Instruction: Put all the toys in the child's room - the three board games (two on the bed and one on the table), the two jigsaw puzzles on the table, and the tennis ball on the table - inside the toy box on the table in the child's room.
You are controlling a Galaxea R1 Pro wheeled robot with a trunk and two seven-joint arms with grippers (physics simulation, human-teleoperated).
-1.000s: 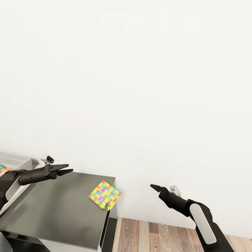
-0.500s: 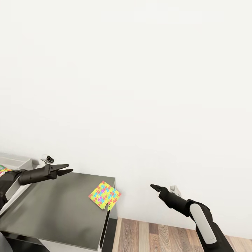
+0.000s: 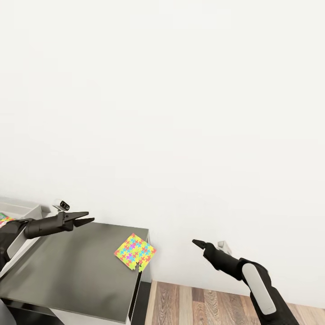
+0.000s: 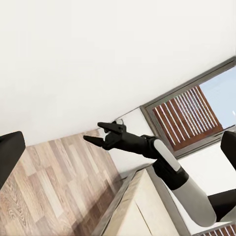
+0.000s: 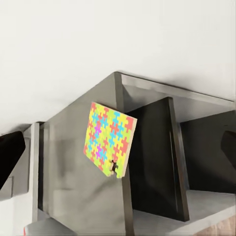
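Observation:
One jigsaw puzzle [image 3: 135, 251] lies flat on the dark grey unit [image 3: 67, 266], close to its right back corner; the right wrist view shows this puzzle [image 5: 109, 140] slightly overhanging the edge. My left gripper [image 3: 89, 218] hovers open above the unit's back left part, well left of the puzzle. My right gripper [image 3: 194, 242] hangs open over the floor to the right of the unit, pointing toward the puzzle, and it appears in the left wrist view too [image 4: 93, 133]. At the far left edge, a strip of multicolour pattern [image 3: 4, 219] sits inside a light grey bin, apparently the toy box [image 3: 25, 209].
A plain white wall [image 3: 180, 113] rises directly behind the unit. Wood plank floor [image 3: 203, 302] lies to the right of the unit. The unit has open dark shelves [image 5: 162, 157] on its side. A window with slats [image 4: 189, 110] appears in the left wrist view.
My right arm has drifted slightly left and down. The left arm and the puzzle have stayed where they were.

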